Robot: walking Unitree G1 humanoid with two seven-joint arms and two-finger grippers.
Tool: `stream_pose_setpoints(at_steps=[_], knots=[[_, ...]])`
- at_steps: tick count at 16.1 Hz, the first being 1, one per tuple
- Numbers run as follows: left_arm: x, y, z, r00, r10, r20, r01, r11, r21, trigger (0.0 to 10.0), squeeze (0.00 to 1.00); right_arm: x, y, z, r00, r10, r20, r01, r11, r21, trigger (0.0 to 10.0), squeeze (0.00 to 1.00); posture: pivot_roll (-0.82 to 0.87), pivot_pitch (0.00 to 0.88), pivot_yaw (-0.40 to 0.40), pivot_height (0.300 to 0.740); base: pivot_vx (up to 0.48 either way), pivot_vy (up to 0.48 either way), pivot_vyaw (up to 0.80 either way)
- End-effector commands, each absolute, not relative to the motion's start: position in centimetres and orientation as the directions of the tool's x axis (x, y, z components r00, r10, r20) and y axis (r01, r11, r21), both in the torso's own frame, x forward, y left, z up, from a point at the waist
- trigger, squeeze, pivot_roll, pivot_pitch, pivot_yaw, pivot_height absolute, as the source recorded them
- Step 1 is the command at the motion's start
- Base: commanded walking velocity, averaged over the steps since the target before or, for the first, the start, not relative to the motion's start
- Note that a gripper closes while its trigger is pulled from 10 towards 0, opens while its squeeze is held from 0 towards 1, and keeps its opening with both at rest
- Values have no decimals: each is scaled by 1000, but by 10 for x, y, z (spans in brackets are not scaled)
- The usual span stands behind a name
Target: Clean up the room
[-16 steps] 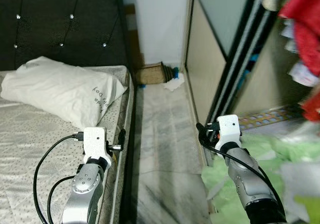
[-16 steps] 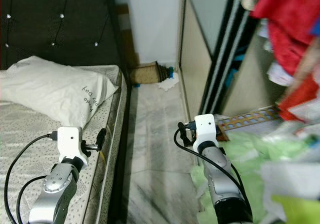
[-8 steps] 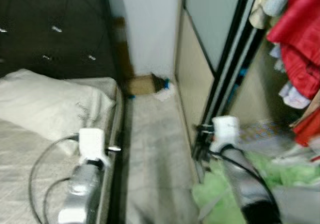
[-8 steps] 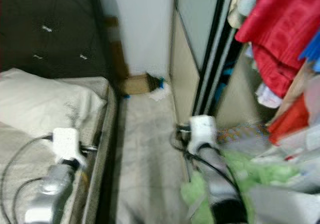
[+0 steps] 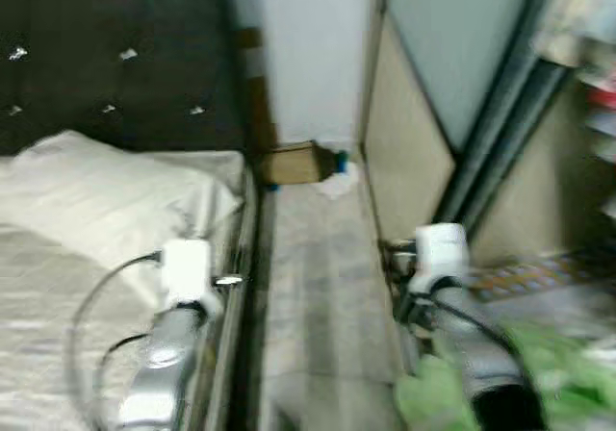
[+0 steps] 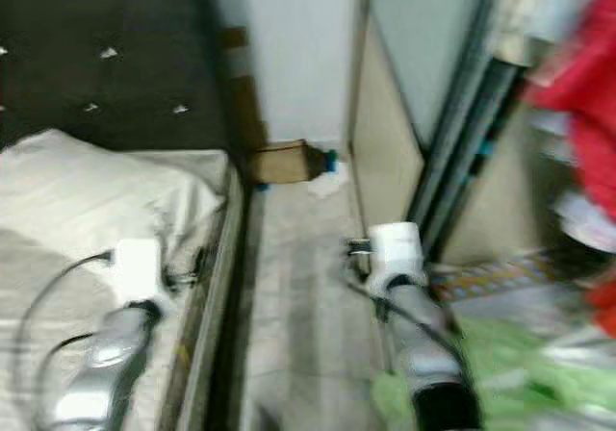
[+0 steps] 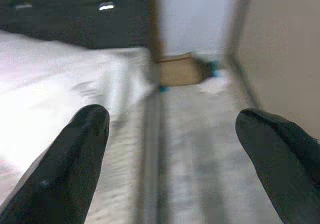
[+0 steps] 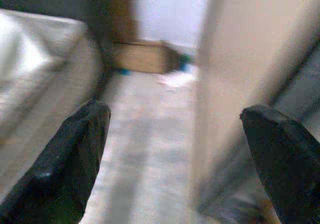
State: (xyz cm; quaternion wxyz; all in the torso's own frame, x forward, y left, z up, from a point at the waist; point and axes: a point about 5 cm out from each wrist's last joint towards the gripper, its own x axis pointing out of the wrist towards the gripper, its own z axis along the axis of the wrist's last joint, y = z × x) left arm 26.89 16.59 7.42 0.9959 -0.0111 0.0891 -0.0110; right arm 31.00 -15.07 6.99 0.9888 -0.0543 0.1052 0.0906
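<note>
A blurred view looks down a narrow strip of pale marble floor [image 5: 313, 287] between a bed [image 5: 58, 306] on the left and a wardrobe [image 5: 452, 114] with sliding doors on the right. The bed has a dark tufted headboard [image 5: 115, 65] and a white pillow [image 5: 106, 200] lying near its floor-side edge. Red clothes [image 6: 587, 114] hang in the open wardrobe, and a heap of light green cloth [image 5: 500, 383] lies at its foot, beside the right arm.

At the far end of the strip, against the white wall [image 5: 308, 56], a brown box [image 5: 294, 164] sits on the floor. Just beside it lies a small crumpled white item [image 5: 337, 183], possibly paper, with something blue [image 5: 340, 160] touching the box.

The left gripper [image 7: 172, 149] is held over the bed's edge, its two black fingers [image 7: 75, 159] spread wide with nothing between them. The right gripper [image 8: 180, 154] is held over the floor by the wardrobe door, its fingers [image 8: 70, 154] likewise spread wide and holding nothing. Both point towards the box and white item, well apart from them.
</note>
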Motion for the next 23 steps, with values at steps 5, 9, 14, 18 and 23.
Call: stream_pose_setpoints(at_steps=[5,9,14,18,23], knots=[[272,156,75,984,-59,-170,54,998,-34,10000,0,310,-159,69,962,157,-221,-185,977,-110,10000,0,-115,63,36,740,0,0,0],[272,155,76,985,-62,-160,58,998,-29,10000,0,313,-158,71,962,167,-217,-195,974,-117,10000,0,-114,57,32,740,0,0,778],[273,155,77,986,-59,-154,54,998,-37,10000,0,312,-156,70,960,178,-215,-210,968,-136,10000,0,-113,58,32,740,0,0,291],[273,154,75,986,-52,-161,47,998,-35,10000,0,310,-154,66,958,183,-222,-214,968,-127,10000,0,-112,59,33,740,0,0,800],[276,154,75,987,-28,-156,28,1000,0,10000,0,309,-148,64,955,194,-222,-224,967,-118,10000,0,-108,54,37,740,0,0,800]])
